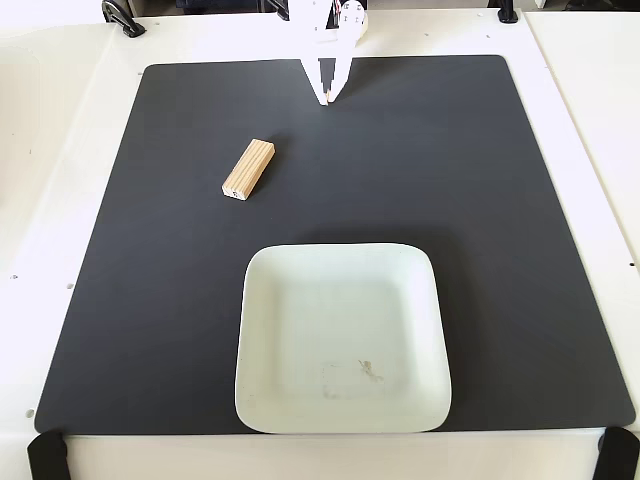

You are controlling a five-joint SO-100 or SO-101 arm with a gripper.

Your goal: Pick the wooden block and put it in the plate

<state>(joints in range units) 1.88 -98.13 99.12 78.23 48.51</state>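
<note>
The wooden block (pixel 248 168), a small light-tan bar with a dark mark on its near end, lies on the black mat (pixel 480 200) left of centre, angled diagonally. The plate (pixel 262 300), pale mint-white and square with rounded corners, sits empty at the mat's front centre. My white gripper (pixel 327 98) hangs at the far edge of the mat, fingertips together and pointing down. It is shut and empty, well apart from the block, up and to its right.
The black mat covers most of the white table (pixel 580 80). Black clamps sit at the front corners (pixel 46 455) and at the far edge (pixel 122 18).
</note>
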